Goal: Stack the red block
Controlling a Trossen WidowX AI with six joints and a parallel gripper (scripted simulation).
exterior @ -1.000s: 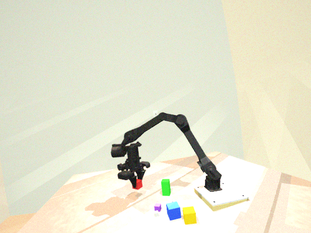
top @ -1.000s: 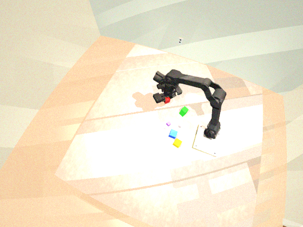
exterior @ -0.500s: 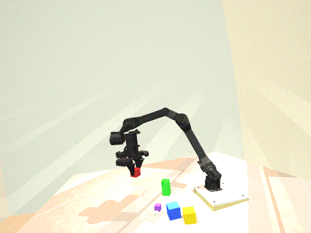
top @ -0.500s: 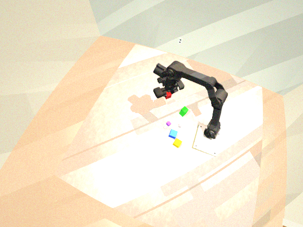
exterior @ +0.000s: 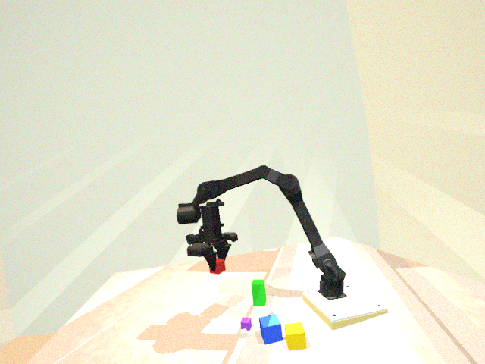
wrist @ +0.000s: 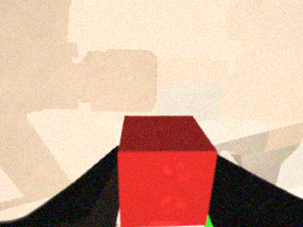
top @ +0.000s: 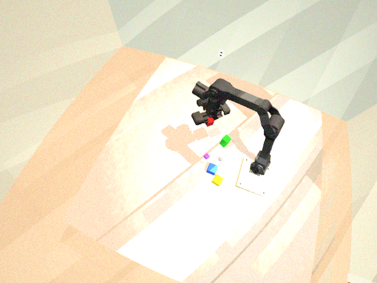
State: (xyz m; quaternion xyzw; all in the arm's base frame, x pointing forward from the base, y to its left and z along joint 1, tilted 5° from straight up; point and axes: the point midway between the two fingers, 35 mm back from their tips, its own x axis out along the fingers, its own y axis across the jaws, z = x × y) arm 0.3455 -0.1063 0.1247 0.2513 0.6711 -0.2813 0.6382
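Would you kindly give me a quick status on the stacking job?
End effector shut on red block, airborne. Green tower upright, untouched, off to the side. Nothing between them.

- The arm (exterior: 273, 180) arches up from its base and bends forward.
- The wrist points straight down.
- The gripper (exterior: 216, 262) is clamped on the red block (exterior: 217, 265), held in the air.

Top cam: high, far, looks down on bench (top: 91, 183). Exterior: low, side-on. Wrist: close, between pincer (wrist: 166, 208) fingers. All share arm.
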